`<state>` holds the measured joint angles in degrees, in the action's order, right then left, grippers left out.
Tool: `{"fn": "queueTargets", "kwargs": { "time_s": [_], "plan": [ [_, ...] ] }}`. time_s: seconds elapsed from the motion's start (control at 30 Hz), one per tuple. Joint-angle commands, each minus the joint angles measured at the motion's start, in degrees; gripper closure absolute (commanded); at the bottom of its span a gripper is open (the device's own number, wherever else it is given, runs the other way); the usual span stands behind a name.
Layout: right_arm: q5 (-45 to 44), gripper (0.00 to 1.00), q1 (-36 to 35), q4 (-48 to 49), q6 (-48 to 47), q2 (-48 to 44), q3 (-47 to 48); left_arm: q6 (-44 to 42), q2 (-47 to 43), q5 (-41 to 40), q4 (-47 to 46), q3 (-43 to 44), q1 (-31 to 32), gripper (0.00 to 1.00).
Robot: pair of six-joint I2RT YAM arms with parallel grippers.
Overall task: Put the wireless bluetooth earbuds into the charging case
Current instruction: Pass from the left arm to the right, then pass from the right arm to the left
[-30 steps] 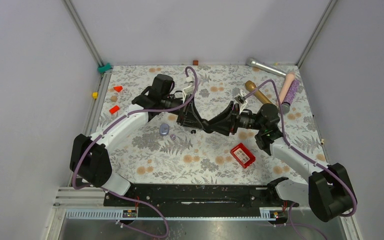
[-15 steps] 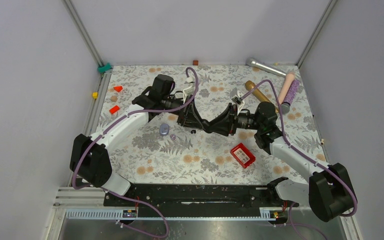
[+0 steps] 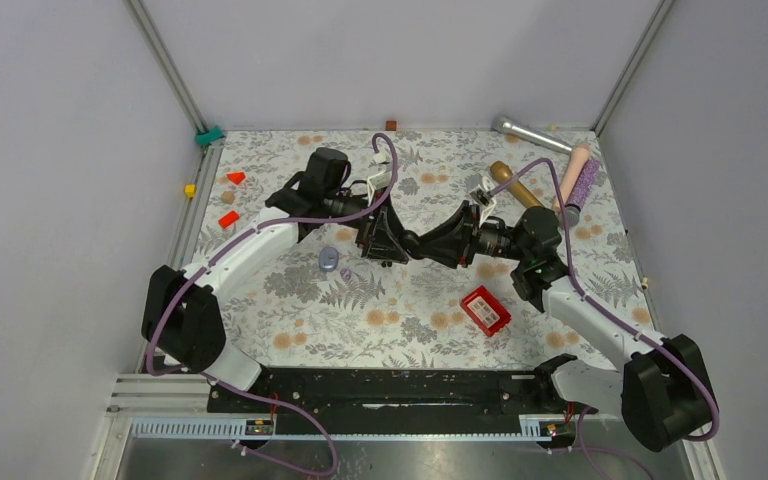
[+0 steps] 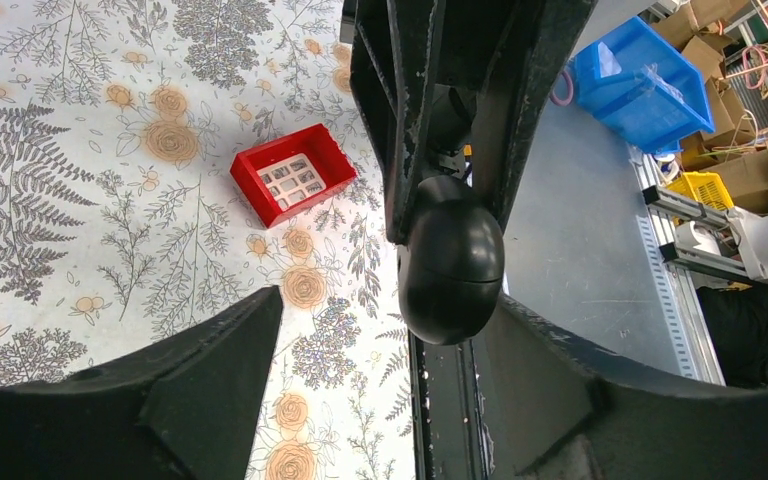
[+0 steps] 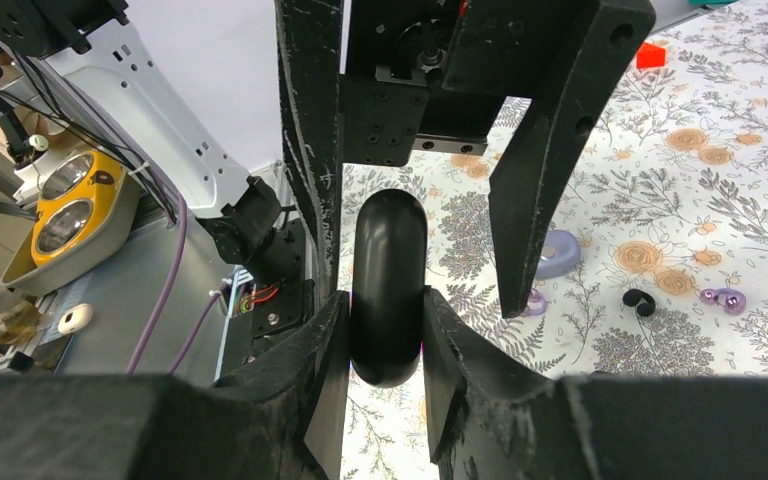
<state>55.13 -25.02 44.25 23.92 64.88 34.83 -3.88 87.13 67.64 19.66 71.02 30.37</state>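
Above the middle of the worktop point(image 3: 380, 330), the charging case point(image 5: 388, 250) is gripped by the right end effector point(image 5: 385, 300) (flanked by the left end effector point(image 3: 386, 240), spread wide). A second case point(image 3: 328, 260) is laid leftward, a tray point(image 3: 485, 310) nearer, rightward.

Matte black all over my left gripper point(image 3: 396, 246), and look, the fingers point(image 5: 305, 120) are scuffed with pale scratches, with small screw heads dotting the block point(image 5: 390, 110) behind them. My right gripper point(image 3: 422, 246) is the same black wedge. My left arm point(image 3: 260, 240) and right arm point(image 3: 585, 315) wear white shells between bulky black joint housings, a pale purple cable point(image 3: 388, 160) running along each.
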Motion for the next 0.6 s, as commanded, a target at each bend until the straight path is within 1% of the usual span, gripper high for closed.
{"fn": "queueTargets", "kwargs": {
  "time_s": [0.0, 0.07, 0.17, 0.27, 0.4, 0.57],
  "plan": [
    [-0.8, 0.98, -0.2, 1.0, 0.5, 0.8, 1.4, -0.8, -0.2, -0.7, -1.9, 2.3, 0.5, 0.3],
    [-1.9, 0.99, -0.2, -0.9, -0.7, 1.2, 1.7, -0.8, -0.2, -0.7, -1.9, 2.3, 0.7, 0.35],
    [-3.0, 1.0, -0.2, -2.4, -1.7, 1.9, 1.8, -0.8, -0.3, -0.5, -1.9, 2.4, 0.8, 0.39],
    [-4.4, 1.0, -0.2, -1.8, -1.5, 2.3, 1.6, -0.6, -0.3, -0.1, -1.8, 2.6, 0.9, 0.47],
    [-5.4, 1.0, -0.2, -1.0, -1.7, 2.4, 1.1, -0.3, -0.3, 0.1, -1.8, 2.7, 0.9, 0.55],
    [-4.5, 1.0, -0.2, -1.3, -2.3, 2.7, 1.2, 0.3, -0.1, 0.0, -2.2, 2.9, 0.9, 0.65]
  ]
}}
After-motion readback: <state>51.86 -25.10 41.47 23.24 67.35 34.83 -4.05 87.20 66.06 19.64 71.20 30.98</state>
